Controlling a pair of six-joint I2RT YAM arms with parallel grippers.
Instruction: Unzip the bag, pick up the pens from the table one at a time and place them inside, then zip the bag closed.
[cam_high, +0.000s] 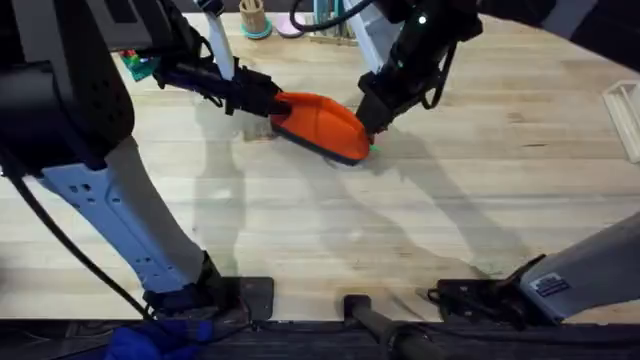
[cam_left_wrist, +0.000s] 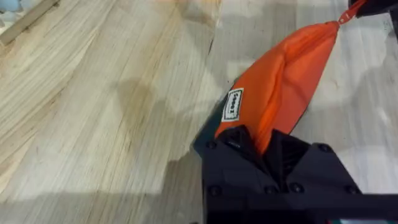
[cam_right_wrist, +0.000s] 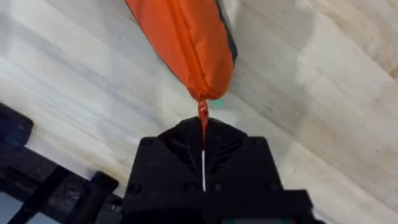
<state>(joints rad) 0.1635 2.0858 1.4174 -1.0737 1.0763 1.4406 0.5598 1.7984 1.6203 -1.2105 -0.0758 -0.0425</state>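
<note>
Bag (cam_high: 322, 124) hangs above the worktop (cam_high: 400, 230), just past its middle, held at both ends. Zip runs shut along the whole visible seam in the right wrist view; red pull (cam_right_wrist: 203, 112) sits at the end of the track, a speck of green showing just beyond that end. No pens lie loose on the boards around it. Judgement: pens are likely inside and the closing pull is at or near its finish; only letting go seems left. Cannot confirm the contents.

Left tool (cam_left_wrist: 264, 146) is closed on the bag's near end, fabric bunched between its fingers. Right tool (cam_right_wrist: 203, 134) is narrowed onto the pull, pinching it, the bag drawn taut between the two.

Materials: bag is soft orange woven fabric, elongated, plump in the middle and tapering to pinched ends, with a dark lower edge and a small white sewn label (cam_left_wrist: 233, 104). Worktop is pale planks, matt, with long clear grain. Tools are black, hard and blocky.
</note>
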